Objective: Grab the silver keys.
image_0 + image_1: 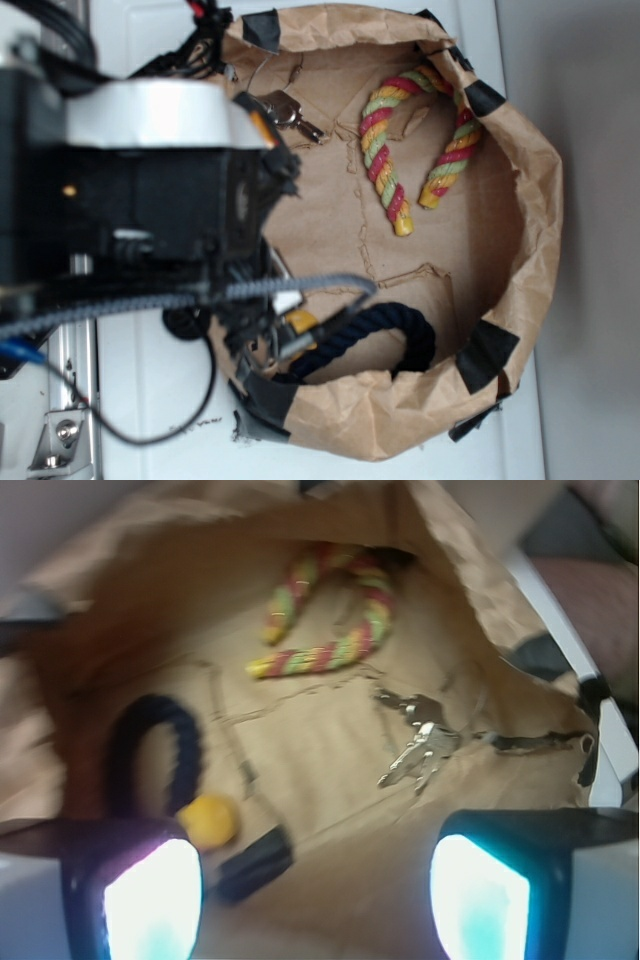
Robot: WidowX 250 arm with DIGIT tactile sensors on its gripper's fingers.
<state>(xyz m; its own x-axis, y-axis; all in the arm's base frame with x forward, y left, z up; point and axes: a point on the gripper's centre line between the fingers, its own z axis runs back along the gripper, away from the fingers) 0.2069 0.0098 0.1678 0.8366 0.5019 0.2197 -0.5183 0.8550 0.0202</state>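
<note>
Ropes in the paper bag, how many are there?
2. The red, yellow and green twisted rope curves at the bag's far side. The dark navy rope loops at the opposite side, partly hidden behind the robot arm, so something more could be hidden there.

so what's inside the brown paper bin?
Inside the brown paper bin: small bunch of silver keys, a red-yellow-green curved rope, a dark navy rope loop and a yellow ball-like thing. In the exterior view the arm covers the bin's left part.

Exterior looks down from overhead; wrist nearer, sharing paper bin (520, 200)
</note>
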